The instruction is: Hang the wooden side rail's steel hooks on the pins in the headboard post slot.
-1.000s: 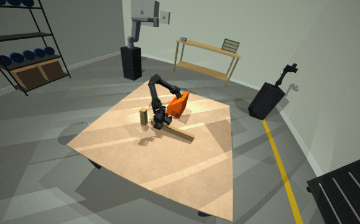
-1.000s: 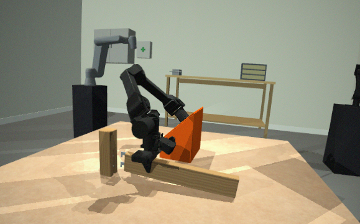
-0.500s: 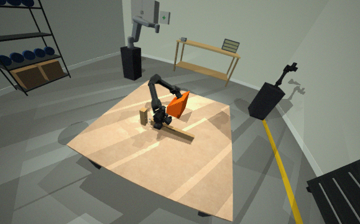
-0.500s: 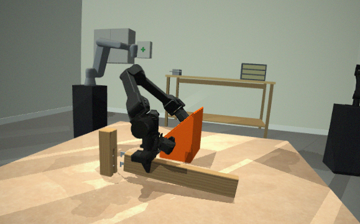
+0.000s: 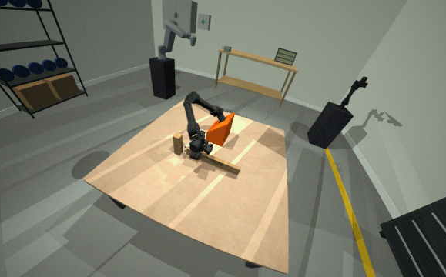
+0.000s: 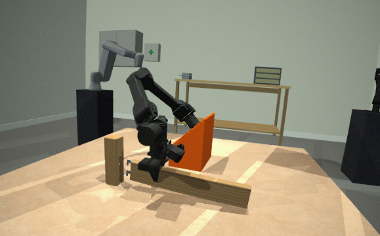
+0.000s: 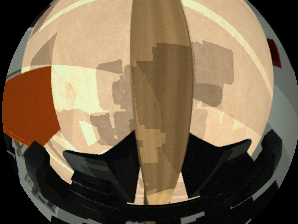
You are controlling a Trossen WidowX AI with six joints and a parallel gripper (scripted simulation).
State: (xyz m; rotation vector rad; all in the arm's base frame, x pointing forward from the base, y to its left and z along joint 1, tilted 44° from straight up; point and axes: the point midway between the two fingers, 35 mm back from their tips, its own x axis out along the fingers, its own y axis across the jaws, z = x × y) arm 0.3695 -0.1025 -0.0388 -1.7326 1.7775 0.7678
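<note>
Beyond the table's back edge we see a grey arm [image 5: 169, 40] [image 6: 106, 63] on its plinth [image 5: 162, 78] [image 6: 95, 115], and a bench [image 5: 253, 58] [image 6: 232, 83]. Past the back right corner, a small black arm [image 5: 347, 98] [image 6: 378, 92] tops another plinth [image 5: 330, 125] [image 6: 368, 147].

On our table [image 5: 149, 192] [image 6: 78, 203] [image 7: 80, 35], an orange block [image 5: 219, 132] [image 6: 193, 149] [image 7: 30, 105] stands between the back edge and the rail [image 5: 223, 165] [image 6: 209, 186] [image 7: 162, 90], close behind our gripper [image 5: 196, 155] [image 6: 155, 172] [image 7: 162, 160]. It takes up the space on that side; toward the front edge we see nothing standing in the way.

Our gripper is closed on the rail near its hooked end, which is raised. The far end points toward the right edge, sloping low; we cannot tell whether it touches the table. The post [image 5: 178, 145] [image 6: 113, 162] stands upright toward the left edge, and the hooks [image 6: 128, 172] are just beside it, apart from it.
</note>
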